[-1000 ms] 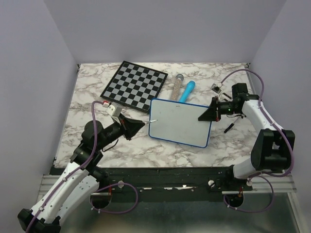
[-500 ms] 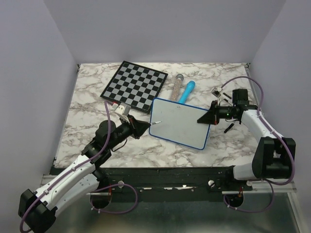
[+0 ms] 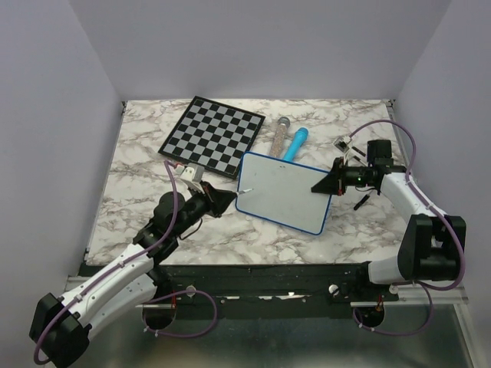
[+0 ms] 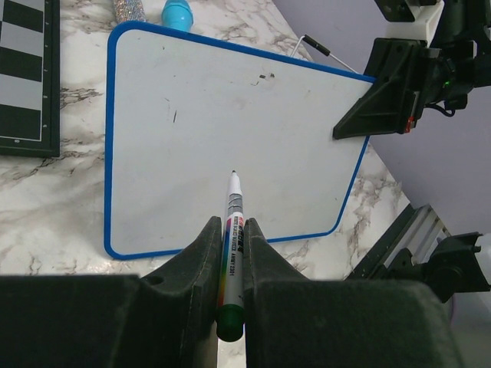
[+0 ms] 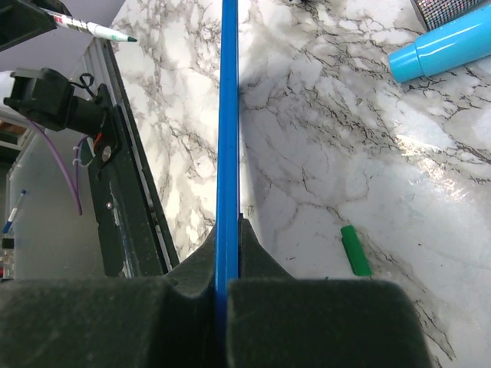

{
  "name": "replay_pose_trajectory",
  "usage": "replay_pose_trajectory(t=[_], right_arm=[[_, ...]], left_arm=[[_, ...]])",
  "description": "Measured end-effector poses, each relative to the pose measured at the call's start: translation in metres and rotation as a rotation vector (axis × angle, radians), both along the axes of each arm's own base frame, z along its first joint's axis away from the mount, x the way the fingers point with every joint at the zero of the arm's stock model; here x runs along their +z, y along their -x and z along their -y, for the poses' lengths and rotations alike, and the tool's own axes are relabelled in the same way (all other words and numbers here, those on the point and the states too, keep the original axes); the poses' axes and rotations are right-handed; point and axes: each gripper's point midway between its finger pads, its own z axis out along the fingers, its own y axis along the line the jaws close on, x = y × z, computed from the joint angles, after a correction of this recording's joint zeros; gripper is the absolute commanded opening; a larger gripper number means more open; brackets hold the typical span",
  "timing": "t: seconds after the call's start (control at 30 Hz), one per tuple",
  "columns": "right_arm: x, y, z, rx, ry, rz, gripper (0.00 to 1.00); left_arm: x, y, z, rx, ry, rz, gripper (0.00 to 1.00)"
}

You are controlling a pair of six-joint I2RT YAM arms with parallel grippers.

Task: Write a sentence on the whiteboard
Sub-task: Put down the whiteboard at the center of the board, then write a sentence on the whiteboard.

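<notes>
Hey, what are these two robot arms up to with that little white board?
The left gripper is shut on a marker, whose tip points over the whiteboard. The right gripper clamps the board's right edge. Apart from a few tiny specks the board is blank; nothing is written yet.

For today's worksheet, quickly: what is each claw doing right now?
Left claw: shut on the marker.
Right claw: shut on the whiteboard edge.

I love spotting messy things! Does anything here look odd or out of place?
A little green cap lies loose on the table near the whiteboard, probably off the marker. The whiteboard sits crooked and has a few dark specks.
</notes>
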Motion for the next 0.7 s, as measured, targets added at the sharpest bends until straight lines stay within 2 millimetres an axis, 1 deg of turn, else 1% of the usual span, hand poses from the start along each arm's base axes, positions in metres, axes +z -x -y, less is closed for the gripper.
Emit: replay_pose_trajectory(t=[0.37, 0.5, 0.6, 0.7], right_arm=[[0.000, -0.001, 0.000, 0.002, 0.000, 0.003, 0.01], [0.000, -0.001, 0.000, 0.004, 0.000, 0.006, 0.01], [0.000, -0.001, 0.000, 0.004, 0.000, 0.007, 0.01], [0.000, 0.000, 0.000, 0.004, 0.000, 0.007, 0.01]], left_arm=[[-0.005, -0.008, 0.005, 0.013, 0.020, -0.010, 0.00], [-0.002, -0.010, 0.005, 0.022, 0.029, -0.002, 0.00], [0.001, -0.012, 0.003, 0.036, 0.041, 0.013, 0.00], [0.001, -0.009, -0.002, 0.051, 0.064, 0.027, 0.00]])
